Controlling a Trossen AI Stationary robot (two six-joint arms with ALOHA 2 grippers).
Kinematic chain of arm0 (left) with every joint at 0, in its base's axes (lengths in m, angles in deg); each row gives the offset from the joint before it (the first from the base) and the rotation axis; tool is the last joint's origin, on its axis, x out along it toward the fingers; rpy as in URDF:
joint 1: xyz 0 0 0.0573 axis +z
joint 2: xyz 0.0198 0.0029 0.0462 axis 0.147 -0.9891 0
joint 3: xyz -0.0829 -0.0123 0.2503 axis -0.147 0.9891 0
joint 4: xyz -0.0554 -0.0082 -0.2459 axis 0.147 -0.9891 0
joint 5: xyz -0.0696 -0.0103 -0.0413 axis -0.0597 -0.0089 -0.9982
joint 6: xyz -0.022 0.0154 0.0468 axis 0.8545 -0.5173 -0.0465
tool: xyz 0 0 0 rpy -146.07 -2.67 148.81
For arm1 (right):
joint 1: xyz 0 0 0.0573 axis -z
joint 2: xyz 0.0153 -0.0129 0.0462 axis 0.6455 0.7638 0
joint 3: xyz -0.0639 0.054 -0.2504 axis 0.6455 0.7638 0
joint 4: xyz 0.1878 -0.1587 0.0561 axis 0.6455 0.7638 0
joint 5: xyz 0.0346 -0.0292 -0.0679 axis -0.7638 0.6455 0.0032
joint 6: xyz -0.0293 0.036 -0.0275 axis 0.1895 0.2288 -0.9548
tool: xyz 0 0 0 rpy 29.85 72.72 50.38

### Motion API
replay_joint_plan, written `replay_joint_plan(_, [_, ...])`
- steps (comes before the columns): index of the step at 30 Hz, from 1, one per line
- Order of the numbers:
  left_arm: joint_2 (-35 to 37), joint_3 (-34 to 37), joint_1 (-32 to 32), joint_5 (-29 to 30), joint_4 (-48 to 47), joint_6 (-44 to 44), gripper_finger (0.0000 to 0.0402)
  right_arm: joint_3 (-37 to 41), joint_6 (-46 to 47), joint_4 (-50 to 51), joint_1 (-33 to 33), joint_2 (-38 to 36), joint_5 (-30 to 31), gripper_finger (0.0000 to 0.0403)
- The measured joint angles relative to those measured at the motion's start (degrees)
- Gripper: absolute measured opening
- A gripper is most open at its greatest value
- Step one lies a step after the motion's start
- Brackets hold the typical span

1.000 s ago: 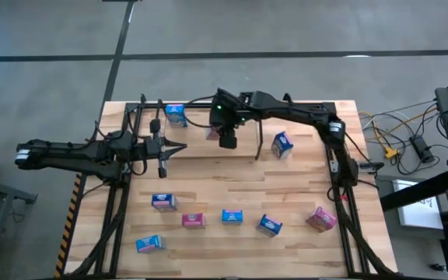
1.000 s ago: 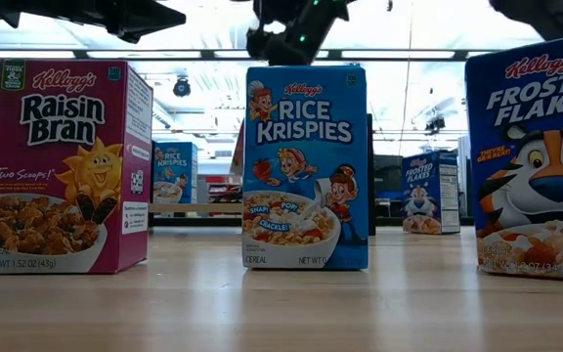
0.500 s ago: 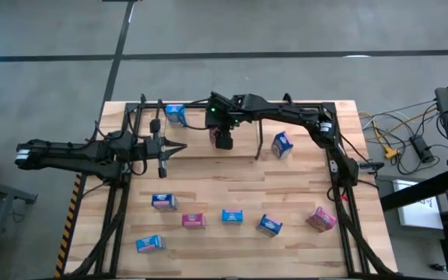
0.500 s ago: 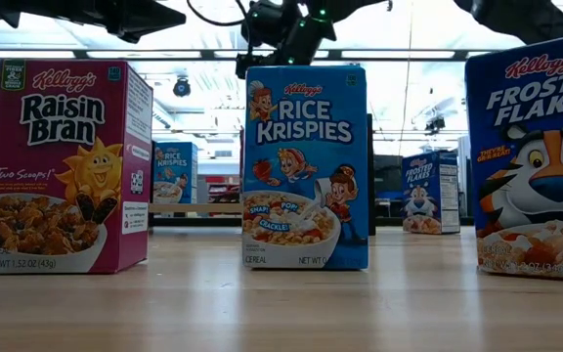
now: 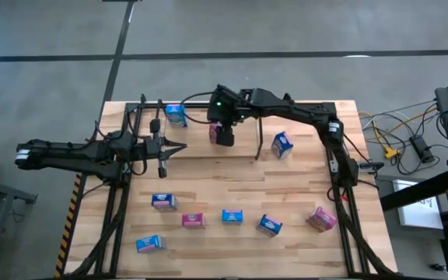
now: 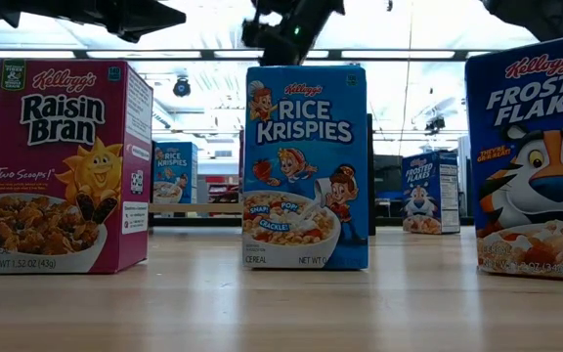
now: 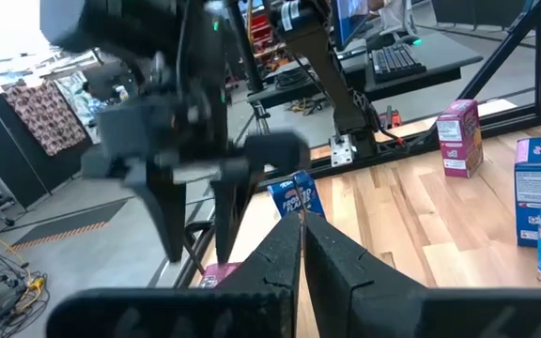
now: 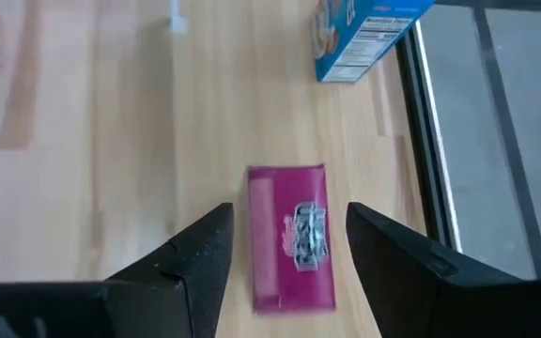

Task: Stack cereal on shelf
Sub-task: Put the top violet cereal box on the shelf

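My right gripper is open at the table's far middle, pointing down over a pink cereal box. The box stands on its base on the table. My fingers stand on either side of it with a gap on each side. The pink box shows half hidden in the high view. A blue box stands in the black rod shelf at the far left. Another blue box stands farther right. My left gripper is shut and empty at mid-left.
Several blue and pink boxes stand in a loose row near the front edge, from one at the left to a pink one at the right. A thin upright rod stands just right of my right gripper. Slanted arm frames flank both sides.
My right gripper has swayed slightly toward the table's left edge and back above the pink box, staying open. That box has shifted slightly; the other boxes have kept their places.
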Motion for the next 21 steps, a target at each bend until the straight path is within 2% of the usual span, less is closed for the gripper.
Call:
replay_joint_plan(5, [0.0,0.0,0.0,0.0,0.1,0.0,0.0,-0.4,1.1,7.2,-0.4,-3.0,0.0,0.0175])
replay_joint_plan(11, [0.0,0.0,0.0,0.0,0.1,0.0,0.0,-0.1,3.9,15.8,-0.4,-4.8,0.0,0.0113])
replay_joint_plan(16, [0.0,0.0,0.0,0.0,0.1,0.0,0.0,3.1,3.8,14.8,-0.4,-4.4,0.0,0.0056])
replay_joint_plan(21, [0.0,0.0,0.0,0.0,0.1,0.0,0.0,9.7,3.0,7.8,-0.3,-4.0,0.6,0.0015])
